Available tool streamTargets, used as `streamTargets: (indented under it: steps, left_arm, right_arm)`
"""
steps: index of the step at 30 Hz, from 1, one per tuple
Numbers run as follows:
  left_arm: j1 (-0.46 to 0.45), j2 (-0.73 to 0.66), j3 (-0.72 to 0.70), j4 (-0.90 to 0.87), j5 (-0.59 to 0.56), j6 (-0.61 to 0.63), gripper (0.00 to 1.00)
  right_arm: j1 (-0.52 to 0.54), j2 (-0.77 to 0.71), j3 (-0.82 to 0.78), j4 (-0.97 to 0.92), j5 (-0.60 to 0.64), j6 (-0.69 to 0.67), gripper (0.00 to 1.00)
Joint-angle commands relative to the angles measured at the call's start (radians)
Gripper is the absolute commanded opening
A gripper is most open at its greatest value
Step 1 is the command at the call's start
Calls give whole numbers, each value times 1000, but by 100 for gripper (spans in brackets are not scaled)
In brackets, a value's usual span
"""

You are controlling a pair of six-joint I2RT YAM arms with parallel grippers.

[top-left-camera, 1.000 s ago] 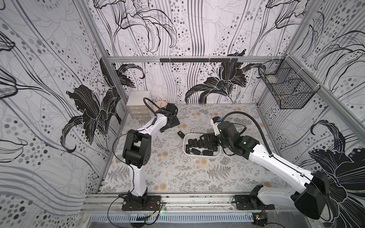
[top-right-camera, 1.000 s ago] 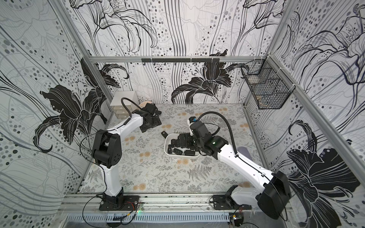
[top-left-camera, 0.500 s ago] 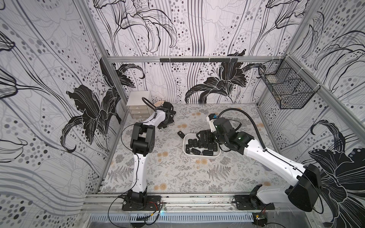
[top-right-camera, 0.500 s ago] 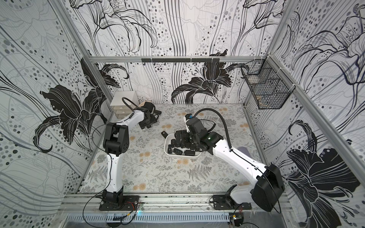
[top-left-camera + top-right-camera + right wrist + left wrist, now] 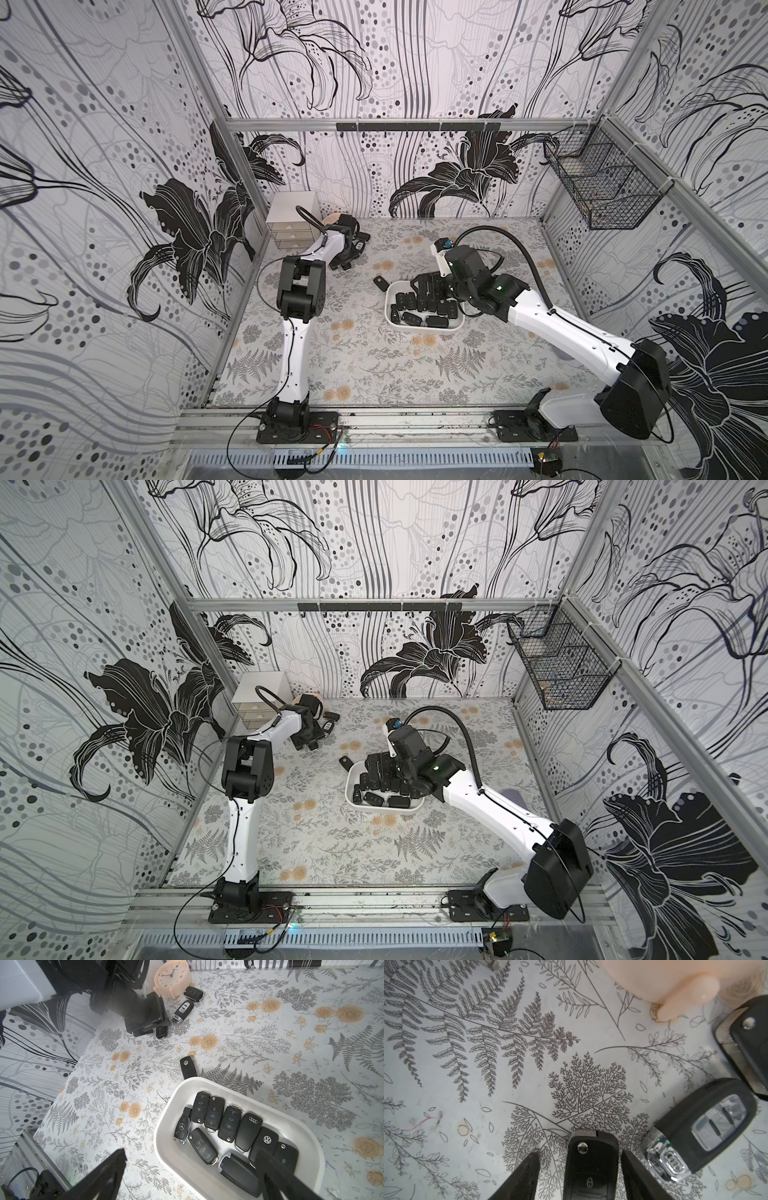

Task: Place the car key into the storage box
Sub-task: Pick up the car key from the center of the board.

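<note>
Our left hand (image 5: pixel 579 1154), half-spread, straddles the car key (image 5: pixel 591 1178) by the surface's (image 5: pixel 488 1105) far-left corner; an uneven squeeze may flick it away.

Looking like a robot lab test cell: alu frame (image 5: pixel 415 124) holding printed-wallpaper walls (image 5: pixel 104 208), two arms (image 5: pixel 295 340) sitting bolted to rail (image 5: pixel 415 419) at pic bottom.

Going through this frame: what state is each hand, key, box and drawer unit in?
left hand: open, fingers astride the car key, gap on one side.
car key: flat on the table, not lifted.
right hand: open, empty, above the storage box.
storage box: holds several key fobs.
VW key: on the table, just outside the box.
drawer cabinet: drawers shut.
</note>
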Motion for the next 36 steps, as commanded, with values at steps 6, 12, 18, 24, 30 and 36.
streamTargets:
  steps: [6, 12, 18, 24, 30, 36]
  left_arm:
    - [1, 30, 25, -16, 15, 25, 32]
    - [-10, -84, -68, 18, 26, 15, 27]
    - [-49, -221, -176, 32, 41, 5, 27]
    - [-127, -350, -281, 25, 38, -21, 27]
    - [-237, -455, -351, 2, 21, -63, 27]
    - [-357, -512, -383, -23, 12, -103, 27]
  right_arm:
    - [2, 2, 28, -12, -4, -3, 100]
    - [2, -15, 3, -3, -11, 25, 100]
    - [2, -44, -37, 8, -24, 52, 100]
    - [2, -100, -96, 13, -24, 66, 100]
    - [2, -166, -156, 13, -24, 76, 100]
    - [2, -242, -217, 2, -17, 85, 100]
